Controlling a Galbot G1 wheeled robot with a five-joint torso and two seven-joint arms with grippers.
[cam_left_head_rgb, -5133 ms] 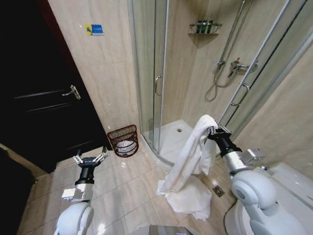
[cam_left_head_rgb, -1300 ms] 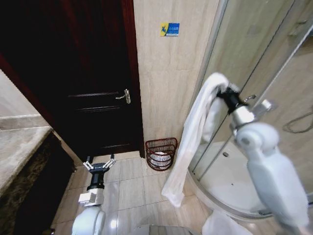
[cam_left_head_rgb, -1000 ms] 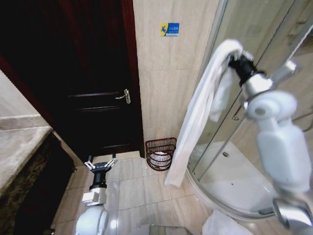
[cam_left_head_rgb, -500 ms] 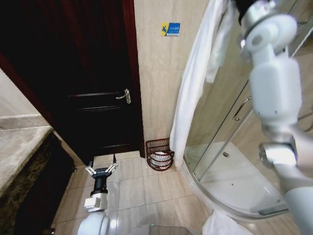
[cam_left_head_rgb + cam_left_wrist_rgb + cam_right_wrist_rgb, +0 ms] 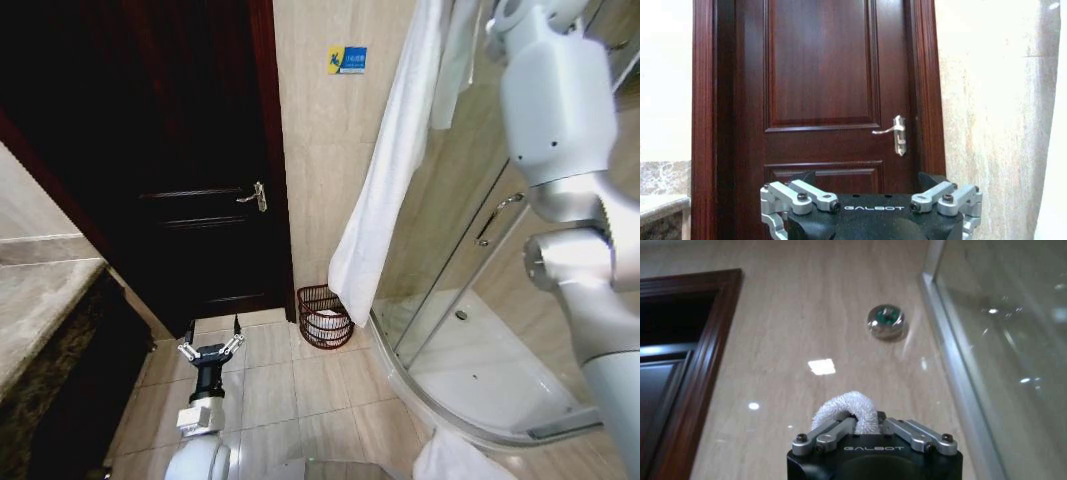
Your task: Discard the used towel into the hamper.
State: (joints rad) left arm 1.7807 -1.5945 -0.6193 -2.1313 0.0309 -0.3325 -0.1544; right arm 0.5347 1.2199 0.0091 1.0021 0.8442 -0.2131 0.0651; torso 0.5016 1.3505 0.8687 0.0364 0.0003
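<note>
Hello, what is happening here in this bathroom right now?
The right gripper is shut on a white towel and holds it high, so the towel hangs down beside the shower glass. Its lower end is above the hamper, which stands on the floor by the dark door. The left gripper is open, low over the floor tiles.

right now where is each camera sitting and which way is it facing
Head view: on the robot's head, looking forward and down at the door, hamper and floor; the left gripper is low, the right arm raised with the towel hanging.
Left wrist view: on the left wrist, facing the door; the open left gripper shows.
Right wrist view: on the right wrist, tilted up at the beige wall; the right gripper pinches the towel.
Head and left wrist views share the door handle.
</note>
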